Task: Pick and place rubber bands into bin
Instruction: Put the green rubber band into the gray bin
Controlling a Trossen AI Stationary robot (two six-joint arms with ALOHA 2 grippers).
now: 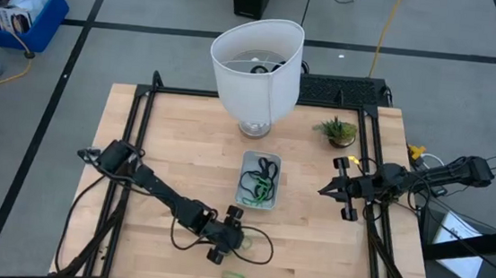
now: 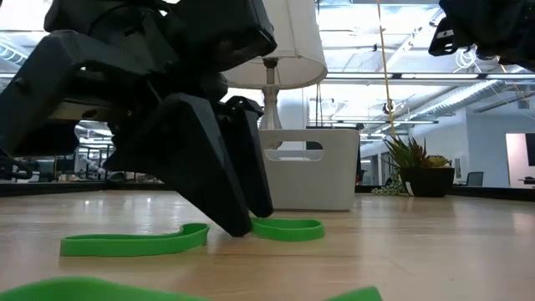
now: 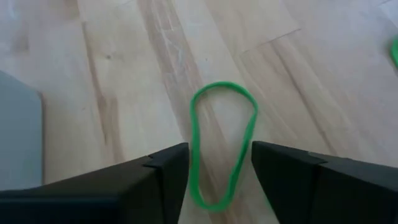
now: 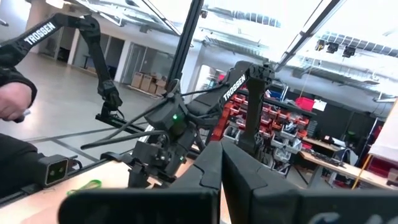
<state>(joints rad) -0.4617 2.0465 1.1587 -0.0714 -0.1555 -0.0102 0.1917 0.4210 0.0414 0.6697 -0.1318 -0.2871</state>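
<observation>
Light-green rubber band (image 3: 222, 146) judged thin, floppy, light; best pinched across strand. Left gripper (image 3: 219, 171) released, straddling it. Right gripper (image 4: 221, 168) clenched, empty.

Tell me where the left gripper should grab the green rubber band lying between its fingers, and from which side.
Grip the narrow end of the green rubber band, where its two strands run close together between the left gripper's open fingers. Come straight down from above: the band lies flat on the table, so probably only a pinch across both strands can lift it.

The left arm reaches low across the counter's near edge, its pincer (image 1: 238, 233) tipped down with fingers parted. The right arm hangs raised at the right side, its pincer (image 1: 326, 191) closed.
</observation>
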